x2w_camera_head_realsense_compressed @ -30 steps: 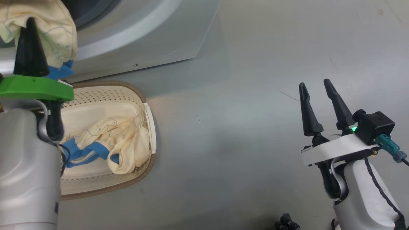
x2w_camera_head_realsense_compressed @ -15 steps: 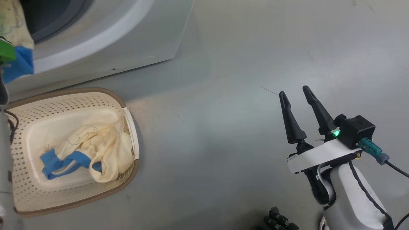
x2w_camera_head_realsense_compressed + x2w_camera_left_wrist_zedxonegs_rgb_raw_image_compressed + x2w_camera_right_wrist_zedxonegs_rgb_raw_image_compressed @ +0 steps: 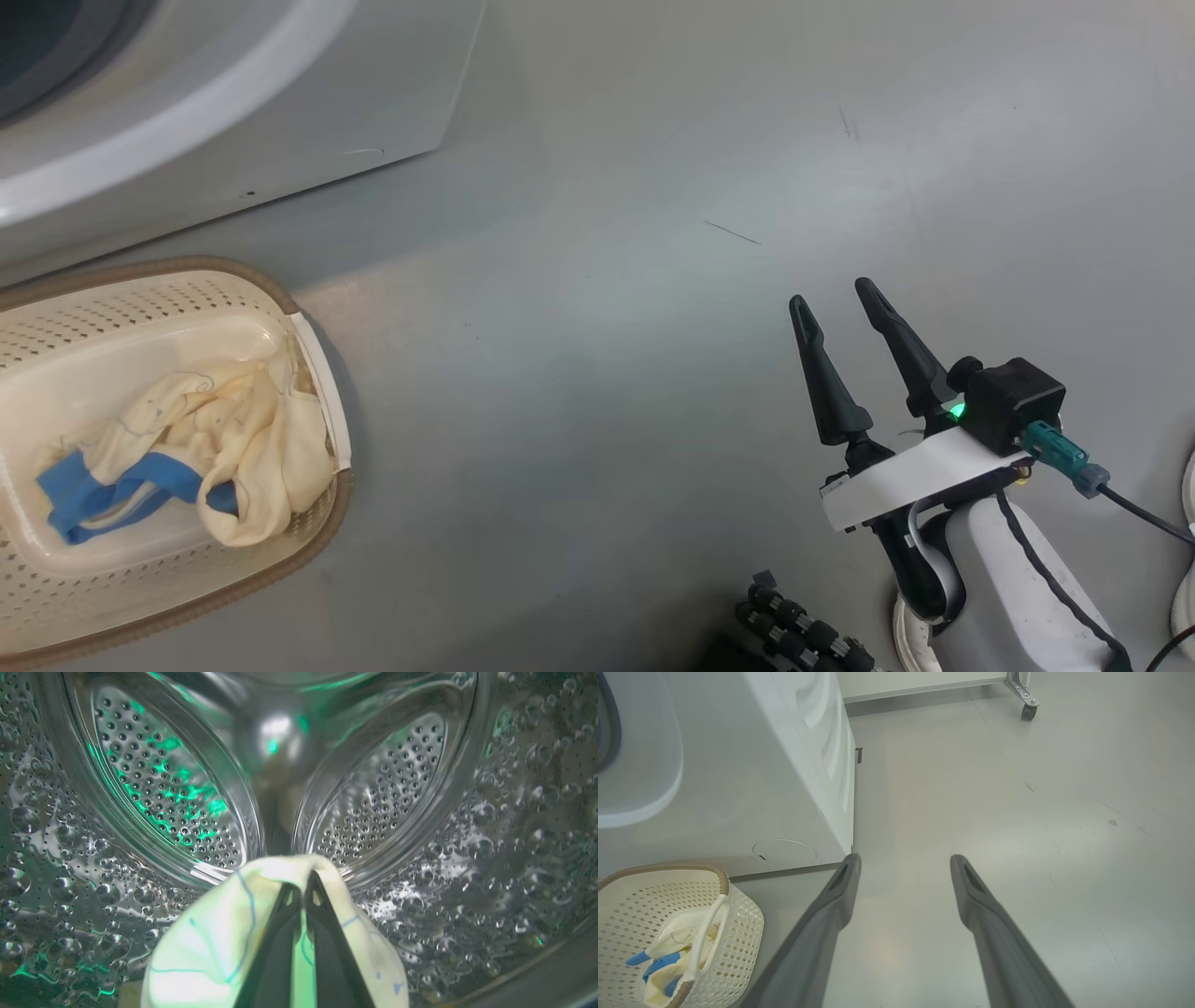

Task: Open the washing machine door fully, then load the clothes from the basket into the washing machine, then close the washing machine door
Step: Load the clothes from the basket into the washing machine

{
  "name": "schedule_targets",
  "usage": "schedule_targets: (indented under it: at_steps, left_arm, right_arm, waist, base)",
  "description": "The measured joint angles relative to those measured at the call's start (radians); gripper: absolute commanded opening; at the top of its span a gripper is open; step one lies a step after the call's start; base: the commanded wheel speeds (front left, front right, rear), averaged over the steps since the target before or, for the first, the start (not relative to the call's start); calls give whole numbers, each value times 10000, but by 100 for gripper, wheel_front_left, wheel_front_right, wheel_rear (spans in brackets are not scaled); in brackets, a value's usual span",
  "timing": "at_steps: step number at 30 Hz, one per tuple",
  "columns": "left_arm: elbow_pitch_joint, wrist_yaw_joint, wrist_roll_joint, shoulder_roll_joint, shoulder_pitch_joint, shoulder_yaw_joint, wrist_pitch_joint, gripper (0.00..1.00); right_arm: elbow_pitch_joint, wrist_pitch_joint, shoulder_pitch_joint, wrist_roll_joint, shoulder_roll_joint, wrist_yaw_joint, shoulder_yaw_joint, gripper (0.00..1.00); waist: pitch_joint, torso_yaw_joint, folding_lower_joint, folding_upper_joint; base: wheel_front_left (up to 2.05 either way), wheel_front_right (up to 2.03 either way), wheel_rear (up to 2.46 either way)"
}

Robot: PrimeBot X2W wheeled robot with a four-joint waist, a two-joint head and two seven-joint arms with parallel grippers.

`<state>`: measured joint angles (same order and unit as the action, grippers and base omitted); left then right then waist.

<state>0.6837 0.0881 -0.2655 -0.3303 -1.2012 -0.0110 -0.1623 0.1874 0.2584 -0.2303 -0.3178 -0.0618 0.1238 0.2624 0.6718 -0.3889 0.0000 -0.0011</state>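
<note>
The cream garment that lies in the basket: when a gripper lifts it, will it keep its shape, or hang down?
Probably floppy: the garment lies crumpled in folds in the basket, so it should dangle from one pinch point. Likely light, as the cloth looks thin. Its blue band may trail and catch on the basket's rim.

1. The basket stands on the floor just before the washer.
2. Clothes lie in the basket, on the side toward the washer's right corner.
3. Inside the washer, in the drum, the left tool has a garment wrapped about its tips.
4. The right tool hangs over the floor, before and well right of the washer.
</note>
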Motion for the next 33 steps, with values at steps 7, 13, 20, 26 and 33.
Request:
schedule_targets:
  at_steps: [7, 13, 20, 26, 33]
  left_arm:
    - [-173, -518, -50, -142, -1312, 508, -635, 0]
    - [759, -468, 153, -157, -1024, 140, -640, 0]
    - [1438, -483, 460, -182, -930, -105, -642, 33]
    - [2349, -583, 719, -188, -872, -318, -439, 100]
    - [3135, -809, 815, -86, -809, -435, -54, 100]
  right_arm:
    - [-84, 0, -19, -15, 23, 0, -35, 100]
    - [-67, 0, -94, -27, 59, 0, -102, 100]
    - [-36, 0, -228, -90, 75, 0, -71, 100]
    - [113, 0, -228, -90, 77, 0, -17, 100]
    - [188, 0, -198, -90, 73, 0, -79, 100]
  waist:
    - [452, -126, 0, 0]
    - [750, -111, 0, 0]
    - [756, -47, 0, 0]
    - [524, -21, 0, 0]
    - [142, 21, 0, 0]
  base:
    - [0, 0, 0]
    - [0, 0, 0]
    - [0, 0, 0]
    - [0, 0, 0]
    - [0, 0, 0]
